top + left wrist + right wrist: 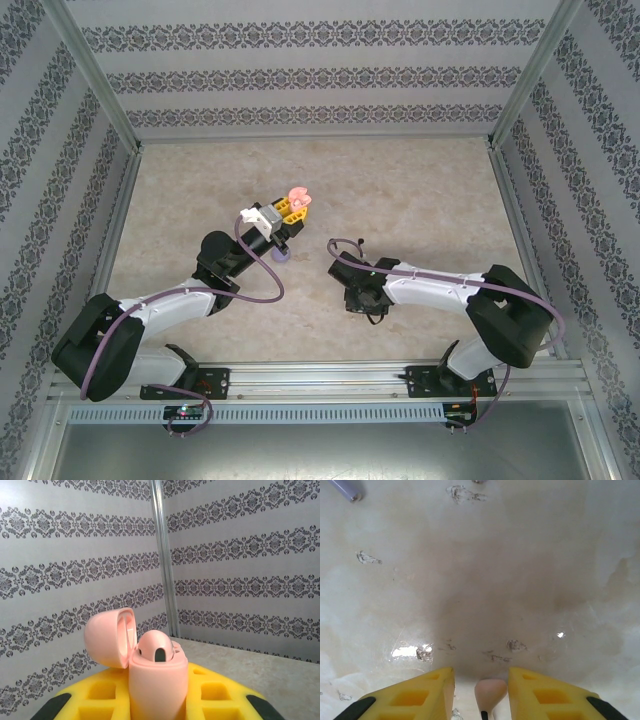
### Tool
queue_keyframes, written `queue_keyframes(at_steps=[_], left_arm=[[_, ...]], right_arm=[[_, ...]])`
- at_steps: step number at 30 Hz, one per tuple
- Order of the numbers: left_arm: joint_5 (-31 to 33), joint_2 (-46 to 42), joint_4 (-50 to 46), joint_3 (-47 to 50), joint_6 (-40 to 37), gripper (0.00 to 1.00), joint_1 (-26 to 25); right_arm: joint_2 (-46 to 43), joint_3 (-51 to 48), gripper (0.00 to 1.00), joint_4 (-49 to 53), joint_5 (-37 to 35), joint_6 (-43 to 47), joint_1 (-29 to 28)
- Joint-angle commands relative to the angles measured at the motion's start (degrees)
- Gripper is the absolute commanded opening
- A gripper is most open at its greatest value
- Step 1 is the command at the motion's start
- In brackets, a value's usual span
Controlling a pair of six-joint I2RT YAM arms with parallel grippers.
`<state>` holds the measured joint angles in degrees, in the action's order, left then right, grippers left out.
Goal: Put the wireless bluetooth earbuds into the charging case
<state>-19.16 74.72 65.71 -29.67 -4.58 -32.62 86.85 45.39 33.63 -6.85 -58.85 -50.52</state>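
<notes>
While the left gripper (288, 209) is clenched on the pale pink round plastic charging case (159, 680), holding it upright over the middle of the bench (430, 190) with its hinged lid (110, 639) swung open, my work is with the other arm. The right gripper (481, 676) points down at the bench, between its centre and its near edge. It straddles a tiny pale pinkish stemmed earbud (490, 691) that seems to lie on the surface.

The jaws are parted. I see bare bench between one finger and the bud, so nothing is gripped yet. The other finger may be touching it, though the blur leaves me unsure.

To do this well, I would centre the jaws on the bud first so that closing does not shove it sideways. Then I would close slowly on the rounded head, leaving the dark-tipped stem free for the socket. After that I would lift straight up and watch for any pivot in the pads. A lilac earbud (344, 487) lies well apart and is no obstacle.
</notes>
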Motion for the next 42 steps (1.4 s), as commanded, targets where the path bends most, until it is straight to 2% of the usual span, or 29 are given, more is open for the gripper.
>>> queue_keyframes(at_steps=[1,14,33,42], left_arm=[[0.2,-0.8,3.9,0.6,-1.1,0.0,-0.2],[0.1,-0.7,3.9,0.7,-1.0,0.0,0.0],[0.0,0.5,4.1,0.1,-0.4,0.0,0.2],[0.0,0.8,4.0,-0.4,-0.3,0.0,0.2]], right_arm=[[1.0,0.8,0.34,0.8,-1.4,-1.6,-0.6],[4.2,0.9,0.3,0.0,-1.3,-1.4,-0.7],[2.1,-0.5,0.3,0.5,-0.5,-2.0,-1.9],[1.2,-0.5,0.27,0.6,-0.2,-2.2,-2.5]])
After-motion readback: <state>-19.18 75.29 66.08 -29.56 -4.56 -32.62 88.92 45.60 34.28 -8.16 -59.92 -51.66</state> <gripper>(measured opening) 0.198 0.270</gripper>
